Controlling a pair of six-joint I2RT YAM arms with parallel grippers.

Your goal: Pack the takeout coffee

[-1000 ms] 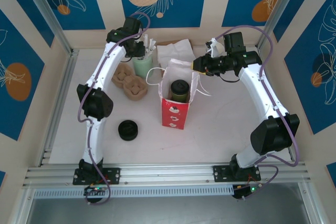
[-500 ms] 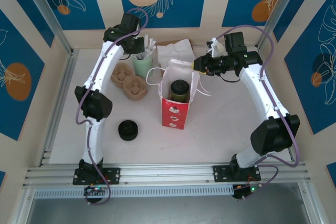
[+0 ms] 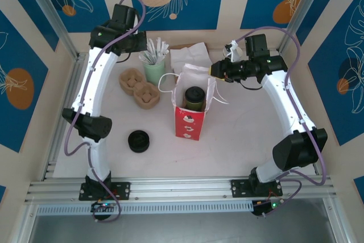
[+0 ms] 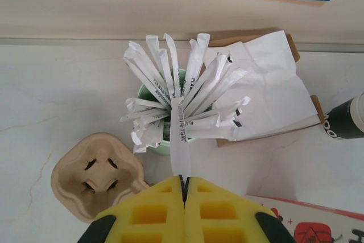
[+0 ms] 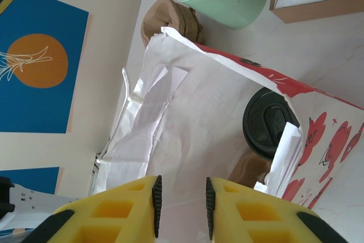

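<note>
The takeout coffee, a dark olive cup with a black lid, stands upright inside the red-and-white bag. My right gripper hovers at the bag's far right rim. Its jaws are apart, with only the bag's white inner wall seen behind them. My left gripper is at the back left, above the mint-green cup. It is shut on one white paper-wrapped straw, whose far end still reaches into the bunch in that cup.
Two brown pulp cup carriers lie left of the bag. A low stack of black lids sits in front of them. White napkins lie behind the bag, and a dark cup with a pale rim is beside them.
The left arm has risen and drawn back to the left from the mint-green cup, its jaws closing on one wrapped straw. The right arm and the bag have not moved.
</note>
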